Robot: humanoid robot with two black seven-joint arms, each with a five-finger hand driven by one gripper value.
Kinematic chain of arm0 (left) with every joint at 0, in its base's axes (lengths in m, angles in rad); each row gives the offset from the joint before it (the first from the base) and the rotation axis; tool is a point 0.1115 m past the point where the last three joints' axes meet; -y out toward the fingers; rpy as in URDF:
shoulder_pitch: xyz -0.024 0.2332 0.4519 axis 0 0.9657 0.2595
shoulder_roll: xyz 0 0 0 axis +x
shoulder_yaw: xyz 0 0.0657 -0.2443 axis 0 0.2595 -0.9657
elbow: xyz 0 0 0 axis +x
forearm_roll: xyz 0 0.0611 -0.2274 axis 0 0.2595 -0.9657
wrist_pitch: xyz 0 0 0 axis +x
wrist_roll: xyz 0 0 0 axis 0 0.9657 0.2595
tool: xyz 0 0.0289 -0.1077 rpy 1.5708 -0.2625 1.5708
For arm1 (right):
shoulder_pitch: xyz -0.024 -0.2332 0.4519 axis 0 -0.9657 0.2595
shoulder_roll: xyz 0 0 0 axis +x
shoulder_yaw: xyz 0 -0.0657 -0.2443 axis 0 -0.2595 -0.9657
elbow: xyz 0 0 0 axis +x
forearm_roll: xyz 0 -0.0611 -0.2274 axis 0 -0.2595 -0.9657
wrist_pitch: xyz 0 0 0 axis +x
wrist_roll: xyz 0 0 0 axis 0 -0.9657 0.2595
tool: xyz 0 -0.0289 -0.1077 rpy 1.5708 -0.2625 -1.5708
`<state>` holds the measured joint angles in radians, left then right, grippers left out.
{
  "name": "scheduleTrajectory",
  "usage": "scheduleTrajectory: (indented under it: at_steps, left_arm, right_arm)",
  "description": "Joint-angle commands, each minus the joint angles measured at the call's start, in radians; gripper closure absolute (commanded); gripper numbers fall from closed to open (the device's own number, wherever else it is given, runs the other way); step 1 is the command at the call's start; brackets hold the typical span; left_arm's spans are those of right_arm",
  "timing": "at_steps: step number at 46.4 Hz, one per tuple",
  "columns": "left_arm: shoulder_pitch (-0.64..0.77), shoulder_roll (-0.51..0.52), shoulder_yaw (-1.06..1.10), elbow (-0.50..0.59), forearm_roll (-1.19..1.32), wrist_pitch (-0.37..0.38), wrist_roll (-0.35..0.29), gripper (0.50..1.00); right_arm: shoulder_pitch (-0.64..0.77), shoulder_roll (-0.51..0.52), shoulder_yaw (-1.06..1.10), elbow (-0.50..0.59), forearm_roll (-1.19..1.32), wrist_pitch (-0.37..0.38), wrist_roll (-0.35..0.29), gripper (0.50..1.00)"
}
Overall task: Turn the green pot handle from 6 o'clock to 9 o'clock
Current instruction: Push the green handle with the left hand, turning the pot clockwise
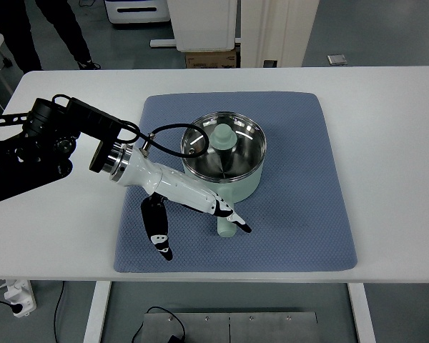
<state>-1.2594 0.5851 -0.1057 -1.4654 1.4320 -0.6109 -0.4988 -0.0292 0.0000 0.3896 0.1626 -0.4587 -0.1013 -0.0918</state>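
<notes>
Top view: left hand (200, 211) reaching over mat (300, 236), fingers (234, 220) spread, touching handle (227, 227) without gripping, thumb hanging apart. Handle pointing at six o'clock; pot (225, 157) sitting mid-mat on desk (386, 143). Probably light, rigid, slick; pushing near handle tip advisable.

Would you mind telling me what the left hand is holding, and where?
Nothing clearly held: the left hand has fingertips touching the green pot handle, thumb hanging apart.

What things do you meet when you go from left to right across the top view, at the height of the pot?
Black left arm → white left hand → pale green metal pot with glass lid → bare right part of the blue quilted mat → white table.
</notes>
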Motion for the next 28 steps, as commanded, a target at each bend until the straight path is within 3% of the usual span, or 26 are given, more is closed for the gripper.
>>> scheduleTrajectory:
  at_steps: [1, 28]
  left_arm:
    - [0.000, -0.017, 0.000, 0.011, 0.019, 0.000, 0.000, 0.500]
    - [0.005, -0.099, 0.050, 0.054, 0.137, 0.000, -0.006, 0.500]
  right_arm:
    - [0.002, 0.000, 0.000, 0.000, 0.000, 0.000, 0.001, 0.500]
    - [0.000, 0.000, 0.000, 0.000, 0.000, 0.000, 0.000, 0.500]
